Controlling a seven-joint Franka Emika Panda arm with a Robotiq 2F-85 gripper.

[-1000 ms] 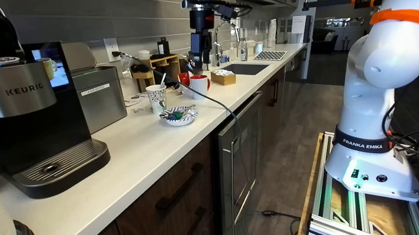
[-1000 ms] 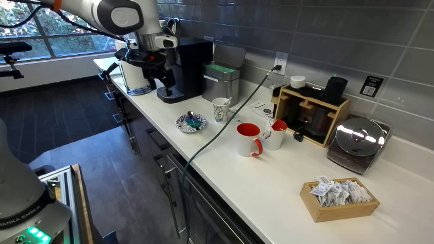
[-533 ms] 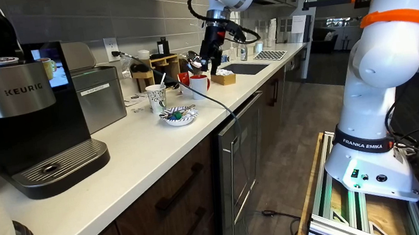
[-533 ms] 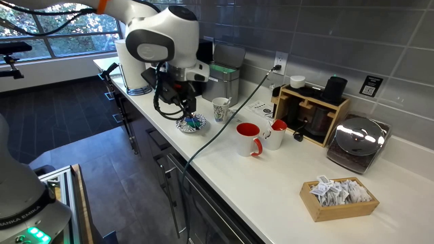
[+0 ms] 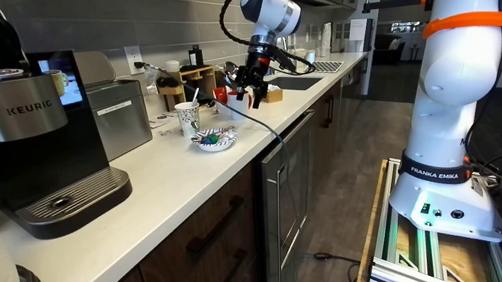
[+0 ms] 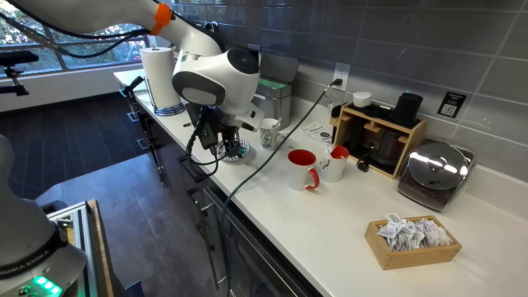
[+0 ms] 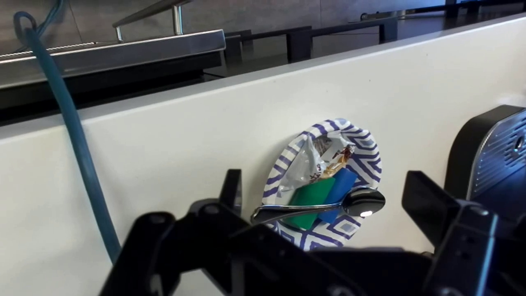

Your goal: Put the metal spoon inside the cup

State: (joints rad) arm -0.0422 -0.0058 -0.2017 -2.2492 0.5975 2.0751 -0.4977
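Observation:
A metal spoon (image 7: 361,200) lies across a blue-and-white patterned paper bowl (image 7: 372,153), over green and blue packets and a clear wrapper. The bowl also shows in both exterior views (image 5: 215,147) (image 6: 246,149). In one of them my arm partly covers it. My gripper (image 7: 328,197) is open and empty, its fingers spread to either side of the spoon in the wrist view. It hangs above the counter, apart from the bowl, in the other exterior view (image 5: 249,100) (image 6: 232,149). A patterned paper cup (image 5: 189,119) (image 6: 269,135) with a white stick in it stands beside the bowl.
Two white mugs with red insides (image 6: 300,174) (image 6: 335,168) stand farther along the counter. A cable (image 5: 253,121) (image 7: 78,139) crosses the counter near the bowl. A coffee machine (image 5: 34,109), a steel bin (image 5: 120,111) and a wooden packet box (image 6: 416,260) are also there.
The arm has swung across and come down; the gripper is lower and tilted, and now covers part of the bowl in an exterior view. The bowl and cups have not moved.

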